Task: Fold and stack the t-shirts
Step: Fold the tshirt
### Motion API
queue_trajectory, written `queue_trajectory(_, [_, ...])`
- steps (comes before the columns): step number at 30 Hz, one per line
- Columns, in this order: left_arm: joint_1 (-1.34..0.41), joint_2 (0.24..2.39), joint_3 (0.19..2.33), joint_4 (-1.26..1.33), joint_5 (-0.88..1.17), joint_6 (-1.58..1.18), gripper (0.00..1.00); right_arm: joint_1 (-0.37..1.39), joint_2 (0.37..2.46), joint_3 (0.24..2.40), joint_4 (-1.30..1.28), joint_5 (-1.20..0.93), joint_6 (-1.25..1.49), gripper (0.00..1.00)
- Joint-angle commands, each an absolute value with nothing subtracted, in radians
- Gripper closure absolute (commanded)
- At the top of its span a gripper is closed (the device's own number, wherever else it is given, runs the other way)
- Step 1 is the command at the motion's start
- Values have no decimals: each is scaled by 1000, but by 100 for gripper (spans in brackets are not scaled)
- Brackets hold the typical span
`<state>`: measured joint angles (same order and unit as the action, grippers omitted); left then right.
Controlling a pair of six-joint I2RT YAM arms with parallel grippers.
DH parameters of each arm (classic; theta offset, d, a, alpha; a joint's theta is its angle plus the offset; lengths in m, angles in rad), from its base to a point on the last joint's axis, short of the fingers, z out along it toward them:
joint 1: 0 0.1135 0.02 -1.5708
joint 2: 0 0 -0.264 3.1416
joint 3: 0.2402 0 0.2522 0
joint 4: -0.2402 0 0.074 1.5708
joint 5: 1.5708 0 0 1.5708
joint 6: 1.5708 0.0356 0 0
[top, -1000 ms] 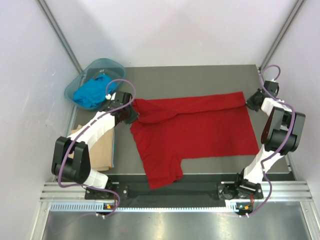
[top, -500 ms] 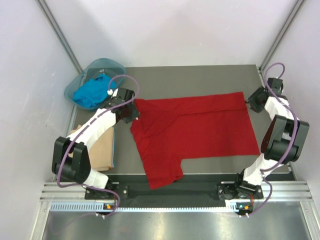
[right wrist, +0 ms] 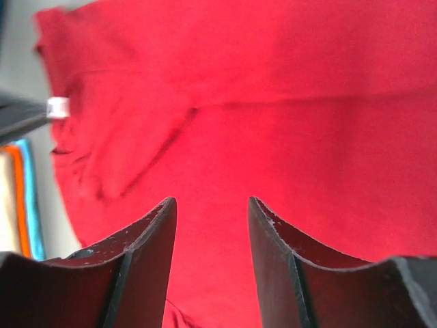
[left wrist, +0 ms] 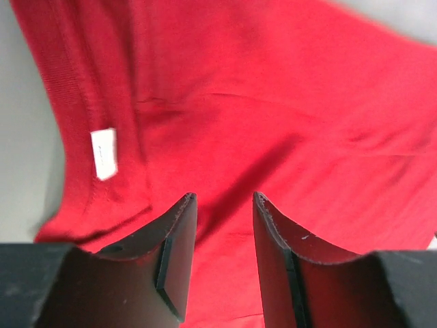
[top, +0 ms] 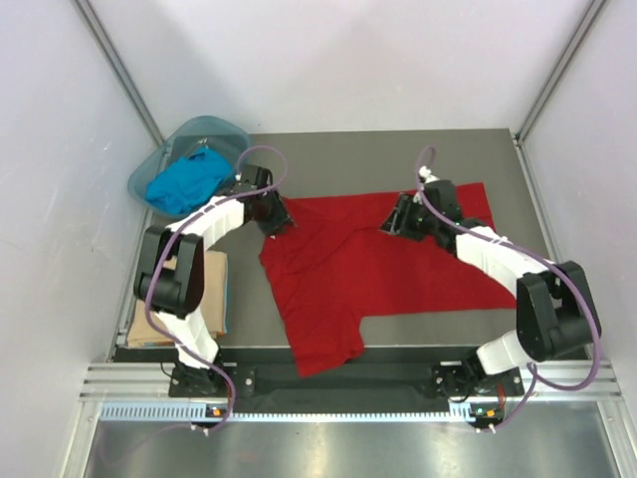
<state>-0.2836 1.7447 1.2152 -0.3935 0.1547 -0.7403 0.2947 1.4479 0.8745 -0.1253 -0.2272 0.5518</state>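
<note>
Left wrist view: left fingers stand half-open over the one red shirt, holding nothing; right fingers likewise. One blue shirt, one tan shirt.

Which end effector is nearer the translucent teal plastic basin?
Left. The left end effector is near the basin, at the deep red cloth t-shirt's collar; the right end effector is farther off, mid-shirt.

The left arm folds sharply at the elbow and reaches toward the far-left part of the tabletop. The left end effector angles down, fingers parted and empty. The right arm stretches inward to mid-tabletop. The right end effector also has its fingers apart, gripping nothing.
</note>
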Motion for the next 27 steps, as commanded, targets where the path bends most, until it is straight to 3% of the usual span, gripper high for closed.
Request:
queue_trajectory(1, [-259, 1790, 1270, -416, 252, -713, 57, 369, 1495, 893, 61, -253, 574, 53])
queue_trajectory(11, [-264, 1674, 1091, -374, 212, -678, 57, 592, 1703, 977, 106, -97, 784, 55])
queue_trajectory(20, [-275, 1552, 922, -327, 272, -690, 57, 681, 1802, 1043, 176, 27, 847, 54])
queue_trajectory(27, [-278, 1552, 879, -308, 282, -696, 55, 712, 1848, 1129, 2, 138, 946, 54])
